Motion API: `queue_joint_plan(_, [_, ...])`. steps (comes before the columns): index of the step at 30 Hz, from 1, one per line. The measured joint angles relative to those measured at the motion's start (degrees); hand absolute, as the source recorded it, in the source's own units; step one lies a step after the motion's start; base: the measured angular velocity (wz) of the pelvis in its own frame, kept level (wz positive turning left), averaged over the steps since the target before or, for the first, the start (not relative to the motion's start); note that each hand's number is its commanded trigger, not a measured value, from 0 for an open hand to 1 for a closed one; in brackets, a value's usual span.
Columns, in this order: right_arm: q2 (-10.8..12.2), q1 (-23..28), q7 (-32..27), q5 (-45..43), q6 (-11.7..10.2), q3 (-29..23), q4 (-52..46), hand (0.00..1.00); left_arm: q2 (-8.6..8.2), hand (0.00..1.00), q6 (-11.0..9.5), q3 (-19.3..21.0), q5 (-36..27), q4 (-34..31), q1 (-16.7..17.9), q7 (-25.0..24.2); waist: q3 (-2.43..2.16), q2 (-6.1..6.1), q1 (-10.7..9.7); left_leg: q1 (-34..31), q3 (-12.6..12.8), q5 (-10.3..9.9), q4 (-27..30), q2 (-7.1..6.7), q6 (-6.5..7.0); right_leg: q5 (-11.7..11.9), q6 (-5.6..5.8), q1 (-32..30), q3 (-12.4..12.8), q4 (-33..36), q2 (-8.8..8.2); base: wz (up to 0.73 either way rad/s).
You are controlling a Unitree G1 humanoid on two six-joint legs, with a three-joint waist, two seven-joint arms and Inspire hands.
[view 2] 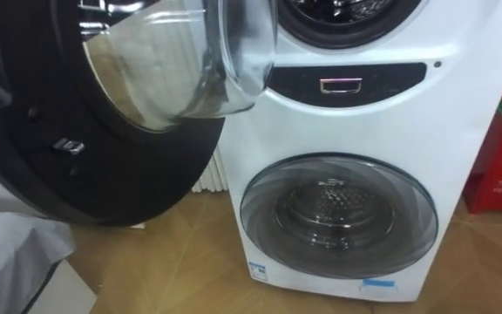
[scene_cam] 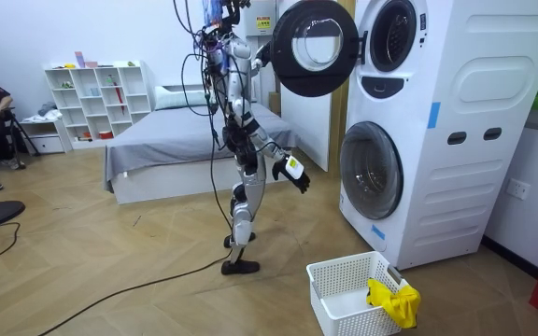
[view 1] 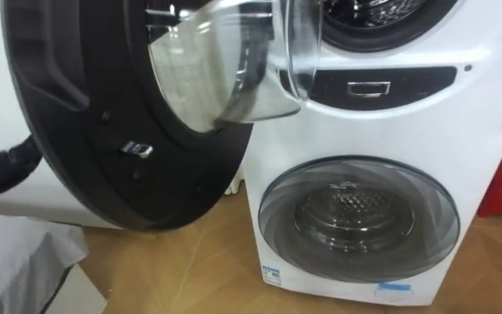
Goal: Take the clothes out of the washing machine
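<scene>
A yellow cloth (scene_cam: 392, 301) already lies in the basket (scene_cam: 334, 273) on the floor beside the machine (scene_cam: 456, 140), so part of the job looks done. The robot stands facing it, right hand (scene_cam: 294, 172) low and left hand (scene_cam: 265, 52) up at the open door (view 1: 77, 105). I cannot tell how either hand's fingers are set. The upper drum (view 1: 382, 13) shows no clothes in its visible part, so what remains is unclear.

The washing machine (view 1: 495, 131) has a smooth, glossy white casing; its open door (view 1: 77, 148) is black plastic round a clear glass bowl (view 1: 225, 70). A perforated metal drum (view 1: 349, 205) shows behind the lower smoky window (view 1: 408, 231). The floor (view 1: 190, 270) is wood
</scene>
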Motion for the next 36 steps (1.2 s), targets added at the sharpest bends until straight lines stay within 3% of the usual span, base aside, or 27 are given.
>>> queue_joint_plan(3, [0.29, -0.68, 1.22, 0.56, 0.14, 0.36, 0.08, 0.0, 0.02, 0.0, 0.1, -4.29, 3.41, -5.57, -0.04, -3.09, 0.47, -0.72, -0.94, -0.03, 0.03, 0.02, -0.03, -0.04, 0.04, -0.01, 0.01, 0.02, -0.03, -0.05, -0.03, 0.0])
queue_joint_plan(6, [0.42, -1.7, 1.95, 1.13, 0.51, 1.88, 1.0, 0.0, -0.36, 0.0, 0.44, -7.61, 6.58, -6.29, -1.25, -5.63, 0.74, -1.32, -2.41, -0.11, -0.02, 0.02, 0.06, -0.02, 0.04, 0.0, 0.01, -0.06, 0.02, -0.07, -0.01, 0.0])
queue_joint_plan(16, [0.68, -5.52, 3.94, 4.48, 1.01, 4.71, 5.94, 0.0, -0.61, 0.0, 1.33, -15.05, 8.5, -6.05, -5.46, -11.8, 0.08, -0.53, -3.36, -0.82, 0.73, 0.12, -0.06, -0.01, 0.18, 0.07, 0.09, -1.41, 1.5, 0.16, -0.09, -0.05])
queue_joint_plan(20, [0.6, -5.98, 3.83, 4.8, 1.18, 4.91, 7.04, 0.0, -1.22, 0.0, 1.69, -17.63, 8.31, -4.29, -5.83, -13.43, 0.23, -0.76, -5.34, -0.39, 1.17, 0.18, -0.33, 0.04, 0.24, 0.09, 0.12, -1.4, 2.27, 0.14, -0.06, -0.11])
queue_joint_plan(27, [0.52, -6.17, 2.96, 8.04, 1.88, 5.87, 7.08, 0.0, -2.78, 0.0, 3.16, -20.44, 6.79, 2.04, -6.48, -14.88, 0.63, -1.38, -5.91, 0.0, 2.53, 0.23, -1.2, 0.22, 0.16, 0.13, 0.09, -2.55, 4.31, 0.2, 0.04, -0.17])
queue_joint_plan(32, [0.64, -6.47, 2.79, 10.23, 2.73, 7.34, 7.09, 0.0, -4.5, 0.0, 3.71, -22.03, 2.71, 4.88, -6.84, -14.95, 0.49, -1.96, -6.43, 0.36, 2.73, 0.24, -1.98, 0.2, 0.16, 0.16, 0.15, -3.05, 4.76, 0.65, 0.03, -0.06])
queue_joint_plan(36, [0.83, -7.36, 2.83, 11.0, 2.94, 9.13, 7.09, 0.0, -5.65, 0.0, 4.27, -26.29, -0.61, 8.83, -6.85, -14.82, 0.49, -2.05, -7.08, 1.12, 2.73, 0.24, -2.89, 0.17, 0.16, 0.16, 0.15, -2.93, 5.46, 0.74, 0.09, -0.04])
